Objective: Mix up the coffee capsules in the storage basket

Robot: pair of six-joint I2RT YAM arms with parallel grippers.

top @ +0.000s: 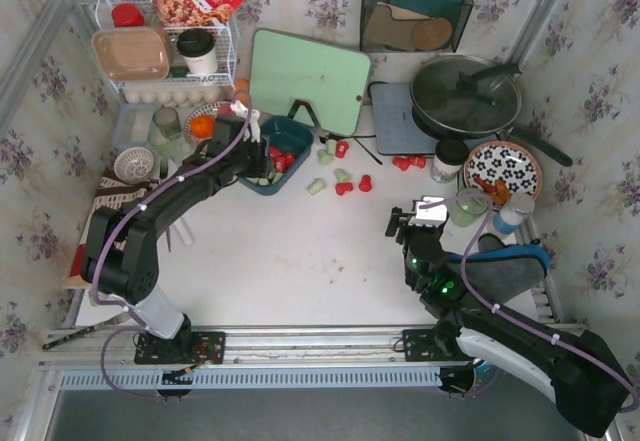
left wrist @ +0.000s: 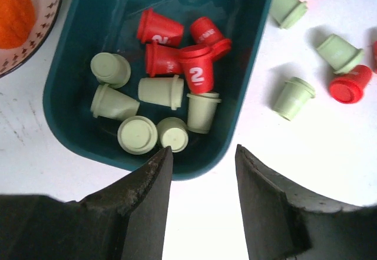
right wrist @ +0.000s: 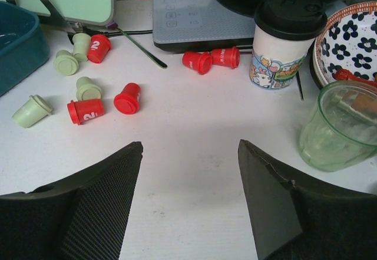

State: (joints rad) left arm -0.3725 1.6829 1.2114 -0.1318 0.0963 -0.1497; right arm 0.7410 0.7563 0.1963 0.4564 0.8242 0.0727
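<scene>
The teal storage basket (left wrist: 70, 124) holds a mixed heap of coffee capsules, red ones (left wrist: 171, 42) toward the far side and pale green ones (left wrist: 159, 89) nearer me. My left gripper (left wrist: 202, 151) hangs open just over the basket's near rim, nothing between its fingers. More loose capsules lie on the white table right of the basket (top: 290, 131), both red (top: 343, 188) and green (left wrist: 293, 98). My right gripper (right wrist: 189, 145) stands open above bare table, right of most of the capsules (right wrist: 88, 109), holding nothing.
A green cutting board (top: 305, 81) leans behind the basket. A lidded pan (top: 465, 96), a paper cup (right wrist: 283, 42), a glass (right wrist: 336, 127) and a flowered plate (top: 503, 169) crowd the right. A bowl with an orange (left wrist: 17, 18) sits left of the basket, a white wire rack (top: 165, 51) behind.
</scene>
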